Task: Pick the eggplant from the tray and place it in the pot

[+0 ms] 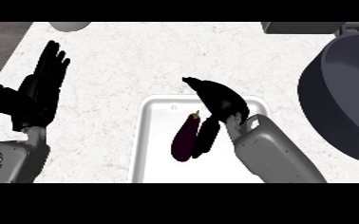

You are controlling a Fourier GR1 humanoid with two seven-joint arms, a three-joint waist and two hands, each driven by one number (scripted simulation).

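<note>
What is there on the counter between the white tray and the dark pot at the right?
In the head view, only bare marbled counter lies between the tray and the pot. Lower down, the right hand and its forearm cross over the tray's right edge.

1. The counter (140, 61) carried everything; its top was pale, whitish stone with faint speckling and thin veins.
2. A white tray (151, 137) with rounded corners and a raised rim lay flat on the counter, near the lower middle of the view.
3. A large dark pot (329, 90) stood on the counter at the right edge, well apart from the tray and partly cut off by the view.
4. A pale grey rounded object (69, 25) sat at the counter's far left edge, only partly visible; what it was could not be told.
5. A dark grey strip (298, 27) ran along the far right edge.
</note>
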